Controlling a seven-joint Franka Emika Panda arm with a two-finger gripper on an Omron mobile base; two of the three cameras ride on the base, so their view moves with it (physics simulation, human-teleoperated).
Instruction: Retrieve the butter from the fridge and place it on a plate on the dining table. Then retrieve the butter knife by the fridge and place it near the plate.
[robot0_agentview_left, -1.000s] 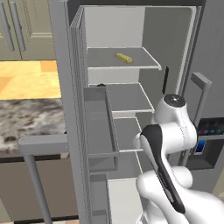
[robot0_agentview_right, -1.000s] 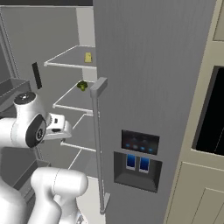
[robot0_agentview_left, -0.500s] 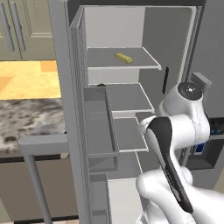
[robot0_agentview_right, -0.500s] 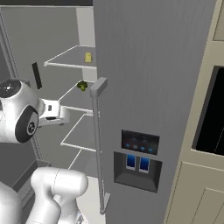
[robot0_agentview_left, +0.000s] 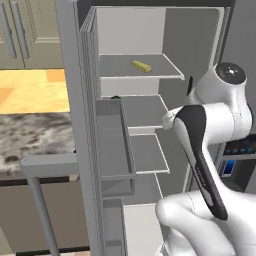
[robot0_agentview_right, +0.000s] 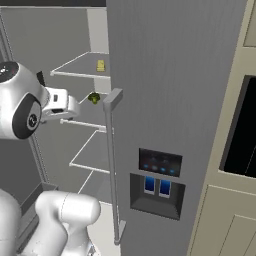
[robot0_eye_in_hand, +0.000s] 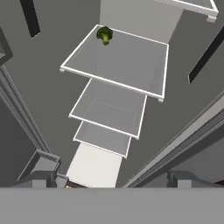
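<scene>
The fridge (robot0_agentview_left: 75, 100) stands with its left door swung open and its right door (robot0_agentview_right: 165, 75) shut. The butter (robot0_agentview_left: 141, 66), a small yellow stick (robot0_agentview_right: 100, 65), lies on the top shelf. My gripper (robot0_eye_in_hand: 111, 179) is open, its fingertips wide apart with nothing between them. The hand (robot0_agentview_right: 62, 104) hovers in front of the open compartment, about level with the second shelf, below and short of the butter. It looks down over the lower shelves. The plate, the dining table and the butter knife are out of view.
A green broccoli (robot0_eye_in_hand: 104, 35) sits at the back of the second shelf (robot0_agentview_right: 94, 98). The open door's bins (robot0_agentview_left: 112, 145) jut out left of the arm. A marbled counter (robot0_agentview_left: 30, 140) lies further left. The shut door's bar handle (robot0_agentview_right: 111, 165) is right of the hand.
The hand has risen from about the third shelf's height to the second shelf's, and the wrist has swung up with it. The gripper stayed open. The butter has not moved.
</scene>
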